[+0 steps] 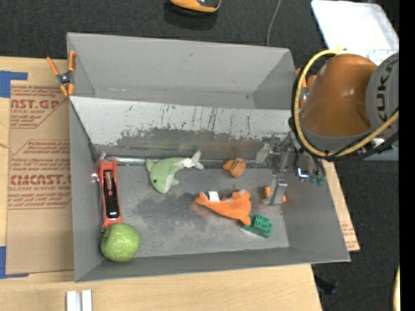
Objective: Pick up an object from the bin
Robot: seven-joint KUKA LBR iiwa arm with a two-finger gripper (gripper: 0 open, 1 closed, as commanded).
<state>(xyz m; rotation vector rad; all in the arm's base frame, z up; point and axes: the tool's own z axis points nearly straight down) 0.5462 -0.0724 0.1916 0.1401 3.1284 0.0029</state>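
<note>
- Grey metal gripper (279, 193) hangs low at the right end of the bin (181, 63), under the arm's orange cover (337, 102). Cannot tell how far open it is, nor whether it has hold of anything.
- 1 small orange piece (270, 192) lies on the bin floor right at the gripper's tip. Touching or just beside: cannot tell.
- Orange soft toy (228, 206) with a white patch sits to the gripper's left in the view, near. Its long axis runs left to right, dipping toward the right.
- Green toy brick (260, 225) is just beside that toy's right end, below and left of the gripper.
- Orange round lump (235, 167) by the back wall.
- Well apart: green plush whale (165, 173), red-and-black tool (109, 196), green ball (120, 241).
- Judgement: the small orange piece is the likely pick, almost straight down.
</note>
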